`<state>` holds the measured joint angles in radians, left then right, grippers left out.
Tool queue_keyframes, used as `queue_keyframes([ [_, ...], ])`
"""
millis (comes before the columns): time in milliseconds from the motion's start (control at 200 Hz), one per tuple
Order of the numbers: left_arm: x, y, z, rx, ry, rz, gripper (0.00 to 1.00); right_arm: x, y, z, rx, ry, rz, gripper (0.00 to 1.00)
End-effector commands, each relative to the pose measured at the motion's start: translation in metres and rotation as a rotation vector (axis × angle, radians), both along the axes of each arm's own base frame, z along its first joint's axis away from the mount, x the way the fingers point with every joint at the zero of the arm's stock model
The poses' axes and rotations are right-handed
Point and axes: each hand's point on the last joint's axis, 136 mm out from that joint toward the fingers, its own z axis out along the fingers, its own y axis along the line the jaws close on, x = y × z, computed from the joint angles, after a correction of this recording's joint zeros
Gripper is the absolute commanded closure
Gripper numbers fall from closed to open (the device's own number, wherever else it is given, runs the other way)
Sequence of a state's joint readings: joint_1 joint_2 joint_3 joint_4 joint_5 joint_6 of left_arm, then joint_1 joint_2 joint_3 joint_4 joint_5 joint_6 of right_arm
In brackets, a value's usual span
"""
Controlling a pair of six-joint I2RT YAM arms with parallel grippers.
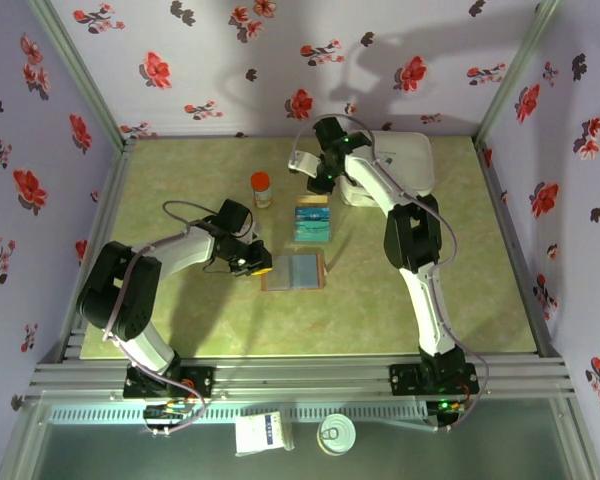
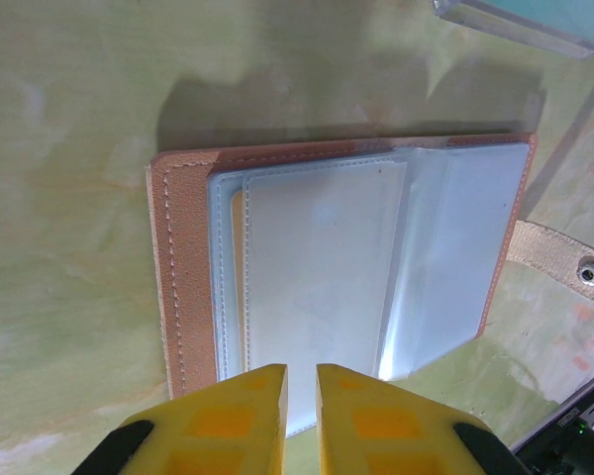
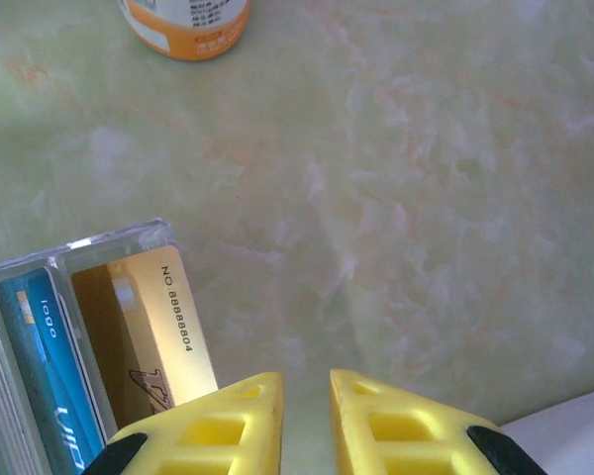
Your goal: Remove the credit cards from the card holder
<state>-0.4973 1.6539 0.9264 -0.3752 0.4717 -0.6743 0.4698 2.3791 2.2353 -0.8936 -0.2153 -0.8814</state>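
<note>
The thin rectangular credit cards (image 1: pixel 312 224), mostly teal-blue, are lying out of the wallet in the middle of the top view, just above the small brown leather-like folding card holder (image 1: pixel 293 271). In the right wrist view an orange-yellow card (image 3: pixel 148 327) and a teal-blue card (image 3: pixel 35 371) are sitting side by side at the lower left, in what is looking like a clear plastic tray (image 3: pixel 109 236). The orange-yellow card's long axis is running up and down that frame, its upper short end leaning a little left. The right gripper (image 3: pixel 305 384) is hanging just right of that card, its yellow jaws narrowly parted with bare green marbled table (image 3: pixel 436 198) showing between them, holding nothing. The card holder is lying open and flat, its long axis running left-right in the top view and its snap tab (image 2: pixel 566 259) sticking out at the right of the left wrist view; its grey-blue sleeves are looking mostly empty. The left gripper (image 2: pixel 301 381) is sitting over the sleeves' near edge with only a slim gap; whether it is nipping or merely pinning the holder I cannot tell. I am judging the step to be approaching the pile to grasp a card: the right arm is best lowering onto that card with its jaws open, and any next pull is best going along a card's long axis, out of the sleeve mouth.
</note>
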Motion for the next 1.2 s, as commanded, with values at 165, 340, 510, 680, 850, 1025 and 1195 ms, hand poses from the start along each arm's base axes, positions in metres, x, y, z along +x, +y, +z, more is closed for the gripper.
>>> queue_keyframes([
  [165,-0.002,0.005,-0.002,0.012,0.019,0.008,0.85,-0.006,0.0,-0.004,-0.022,0.007,-0.013,0.79],
  [340,0.002,0.005,-0.002,0.014,0.004,0.014,0.85,-0.002,-0.001,0.027,0.01,-0.06,-0.056,0.79],
  [510,0.008,0.009,-0.005,0.032,-0.014,0.02,0.85,-0.01,-0.002,0.052,0.073,-0.079,-0.143,0.78],
  [680,0.011,0.009,-0.009,0.037,-0.019,0.014,0.87,-0.03,0.0,0.062,0.157,-0.046,-0.295,0.76],
  [850,0.008,0.009,-0.017,0.035,-0.003,0.016,0.9,-0.049,0.006,0.064,0.315,0.032,-0.554,0.75],
  [1025,0.002,0.016,-0.023,0.058,-0.003,0.041,0.92,-0.083,0.013,0.053,0.459,0.158,-0.762,0.79],
  [1195,-0.004,0.019,-0.029,0.065,-0.001,0.054,0.94,-0.122,0.03,0.038,0.571,0.326,-0.845,0.81],
])
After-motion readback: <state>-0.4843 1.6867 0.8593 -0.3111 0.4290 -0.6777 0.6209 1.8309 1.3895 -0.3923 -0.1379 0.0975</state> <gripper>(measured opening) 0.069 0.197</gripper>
